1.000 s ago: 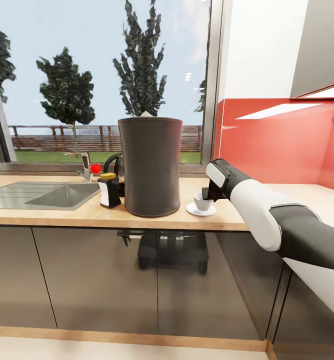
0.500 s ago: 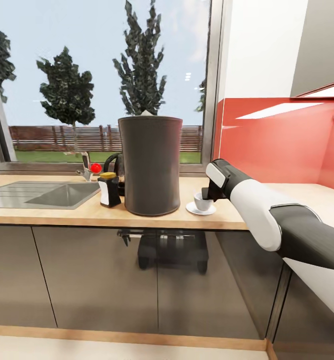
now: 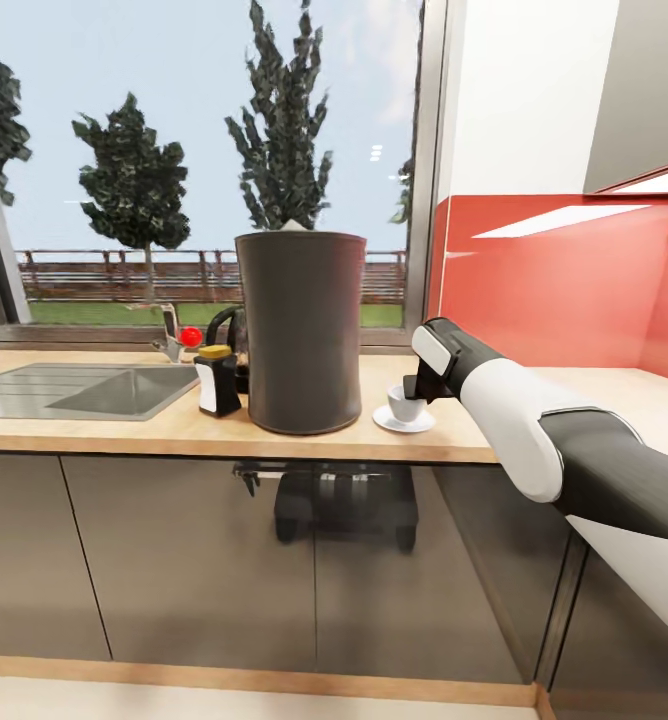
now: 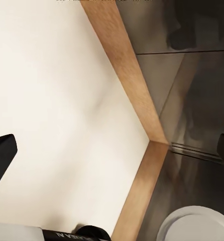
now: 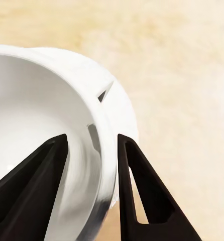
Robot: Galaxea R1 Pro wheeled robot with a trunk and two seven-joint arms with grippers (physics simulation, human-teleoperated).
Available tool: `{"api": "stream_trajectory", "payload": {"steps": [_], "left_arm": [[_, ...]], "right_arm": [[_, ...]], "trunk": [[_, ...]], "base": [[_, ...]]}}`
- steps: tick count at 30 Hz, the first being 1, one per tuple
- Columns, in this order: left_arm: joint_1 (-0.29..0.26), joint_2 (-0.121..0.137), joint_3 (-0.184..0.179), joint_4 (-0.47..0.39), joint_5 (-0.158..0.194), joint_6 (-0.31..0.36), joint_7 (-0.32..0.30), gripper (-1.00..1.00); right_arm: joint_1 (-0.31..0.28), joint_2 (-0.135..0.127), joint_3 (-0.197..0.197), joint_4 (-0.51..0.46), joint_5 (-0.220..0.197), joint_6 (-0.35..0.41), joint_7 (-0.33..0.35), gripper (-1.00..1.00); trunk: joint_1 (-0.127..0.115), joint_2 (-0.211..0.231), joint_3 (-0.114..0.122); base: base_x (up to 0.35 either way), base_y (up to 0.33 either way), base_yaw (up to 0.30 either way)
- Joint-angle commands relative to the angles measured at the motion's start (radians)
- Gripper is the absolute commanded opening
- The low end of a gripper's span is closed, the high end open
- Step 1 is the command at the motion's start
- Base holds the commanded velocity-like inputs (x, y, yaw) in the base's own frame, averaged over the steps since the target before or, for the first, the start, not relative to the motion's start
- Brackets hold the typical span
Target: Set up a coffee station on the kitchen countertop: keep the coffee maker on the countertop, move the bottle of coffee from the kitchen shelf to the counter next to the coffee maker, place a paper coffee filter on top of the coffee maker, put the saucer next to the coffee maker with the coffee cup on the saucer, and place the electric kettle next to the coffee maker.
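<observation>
The tall dark grey coffee maker [image 3: 299, 330] stands on the kitchen countertop [image 3: 124, 428], with a pale paper coffee filter [image 3: 294, 228] peeking over its top. Left of it is the bottle of coffee [image 3: 217, 381]. The electric kettle [image 3: 228, 334] is mostly hidden behind the coffee maker. Right of it the coffee cup [image 3: 404, 404] sits on the saucer [image 3: 404, 421]. My right gripper [image 3: 412, 387] is shut on the cup's wall, one finger inside the coffee cup [image 5: 31, 115] and one outside. My left gripper [image 4: 112, 150] is open and hangs over the floor.
A steel sink [image 3: 74, 388] and a tap [image 3: 170, 333] with a red knob lie at the counter's left. A window is behind, and a red backsplash [image 3: 554, 290] runs to the right. Dark cabinet fronts [image 3: 184, 560] are below. A wooden plinth [image 4: 127, 75] meets the pale floor.
The head view has shifted very slightly. My right arm, the cup and the other things hold still.
</observation>
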Motion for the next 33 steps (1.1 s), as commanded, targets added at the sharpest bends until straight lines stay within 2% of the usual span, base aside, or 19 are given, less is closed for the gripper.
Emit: {"api": "stream_trajectory", "payload": {"steps": [1, 15, 19, 33], "left_arm": [[0.000, 0.000, 0.008, 0.000, -0.004, 0.010, -0.003, 1.00], [-0.001, 0.000, 0.008, 0.000, -0.004, 0.010, -0.003, 1.00], [0.000, 0.000, 0.008, 0.000, -0.004, 0.010, -0.003, 1.00], [-0.001, 0.000, 0.008, 0.000, -0.004, 0.010, -0.003, 1.00]], "right_arm": [[-0.001, 0.000, 0.005, -0.001, -0.010, 0.003, -0.008, -1.00], [-0.001, 0.000, 0.005, -0.001, -0.010, 0.003, -0.007, -1.00], [-0.001, 0.000, 0.004, -0.001, -0.010, 0.003, -0.007, -1.00], [-0.001, 0.000, 0.004, -0.001, -0.010, 0.003, -0.006, -1.00]], "trunk": [[0.000, -0.001, -0.001], [0.000, -0.001, -0.001], [0.015, -0.029, -0.014], [0.015, -0.029, -0.014]], "base": [[0.001, 0.094, 0.000], [0.000, 0.020, 0.000], [0.000, 0.000, 0.000], [0.000, 0.000, 0.000]]}}
